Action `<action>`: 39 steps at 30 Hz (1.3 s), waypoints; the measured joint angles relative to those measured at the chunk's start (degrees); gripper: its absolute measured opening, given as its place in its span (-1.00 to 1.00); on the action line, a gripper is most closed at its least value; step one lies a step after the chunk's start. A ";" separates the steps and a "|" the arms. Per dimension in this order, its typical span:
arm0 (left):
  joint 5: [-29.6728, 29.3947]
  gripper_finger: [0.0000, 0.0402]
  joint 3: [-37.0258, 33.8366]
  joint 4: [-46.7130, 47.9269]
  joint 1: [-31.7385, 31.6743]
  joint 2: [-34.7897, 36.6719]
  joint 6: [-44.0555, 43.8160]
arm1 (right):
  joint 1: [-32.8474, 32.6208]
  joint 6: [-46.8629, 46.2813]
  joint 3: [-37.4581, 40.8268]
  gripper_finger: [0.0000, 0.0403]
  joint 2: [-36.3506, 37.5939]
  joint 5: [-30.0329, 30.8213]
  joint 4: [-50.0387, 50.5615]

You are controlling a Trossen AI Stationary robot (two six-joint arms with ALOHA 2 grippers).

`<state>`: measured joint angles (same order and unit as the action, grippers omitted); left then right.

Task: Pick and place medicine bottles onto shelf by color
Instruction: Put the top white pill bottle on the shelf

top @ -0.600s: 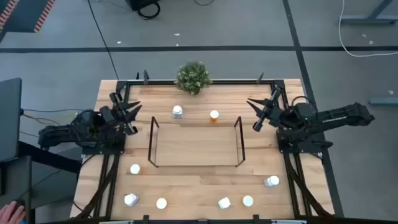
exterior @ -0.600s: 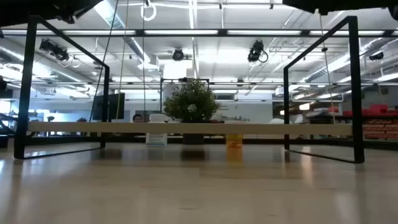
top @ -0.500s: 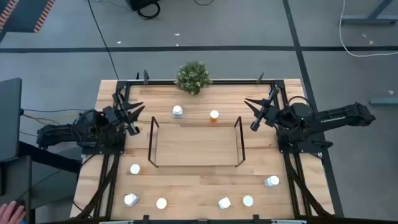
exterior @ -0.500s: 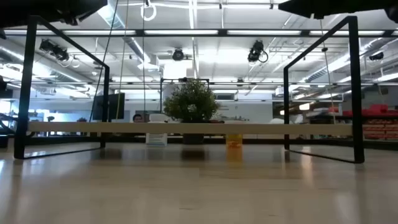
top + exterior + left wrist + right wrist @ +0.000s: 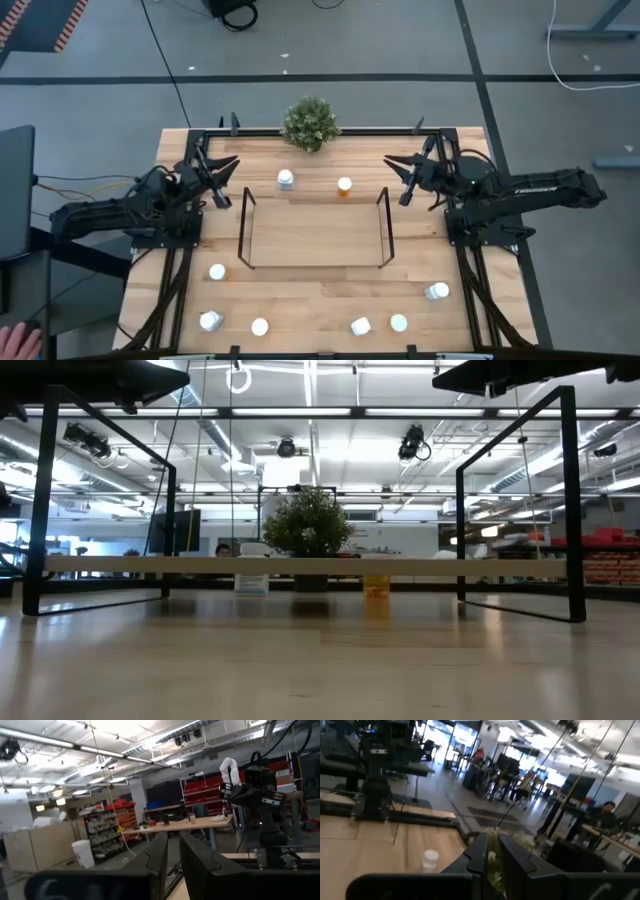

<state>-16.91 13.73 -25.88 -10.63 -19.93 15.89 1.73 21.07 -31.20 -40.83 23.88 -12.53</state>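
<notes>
The wooden table [image 5: 330,285] carried one shelf [image 5: 314,229], one small potted plant [image 5: 310,122] and eight medicine bottles. The shelf was a low rack of thin black rods with upright end frames and a light wood deck; nothing lay on the deck. It sat between the two grippers, slightly nearer the front edge than either.

The left gripper [image 5: 222,178] hovered just outside the shelf's left end frame, and the right gripper [image 5: 398,180] just outside the right end frame. In the high view each looked splayed into several prongs, while each wrist view showed its two dark fingers close together with a narrow gap, so whether either was apart or together could not be told.

Two bottles stood between the grippers, just behind the shelf: a white bottle [image 5: 286,180] nearer the left gripper and an orange bottle [image 5: 344,186] nearer the right. The other six, showing white caps, were spread along the front edge, well away from both grippers: three on the left gripper's side [image 5: 217,271] [image 5: 210,321] [image 5: 259,326] and three on the right gripper's side [image 5: 361,325] [image 5: 398,322] [image 5: 437,291].

Bare wood lay open between the shelf and the front row.
</notes>
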 joint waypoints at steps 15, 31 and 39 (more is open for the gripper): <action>0.42 -0.80 15.26 16.74 -0.20 -17.71 -7.87 | 2.59 -4.55 -2.72 -0.76 -3.84 -2.64 2.48; 1.72 -0.93 59.05 63.54 -6.64 -51.90 -8.25 | 3.15 -9.78 -3.24 -0.03 -5.56 -6.50 3.10; 2.12 -0.40 72.75 80.95 -12.05 -68.42 -9.68 | 3.15 -9.68 -3.24 0.08 -5.56 -6.40 3.10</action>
<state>-14.79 86.48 55.07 -22.68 -88.34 6.21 4.89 11.40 -34.43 -46.39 17.47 -9.43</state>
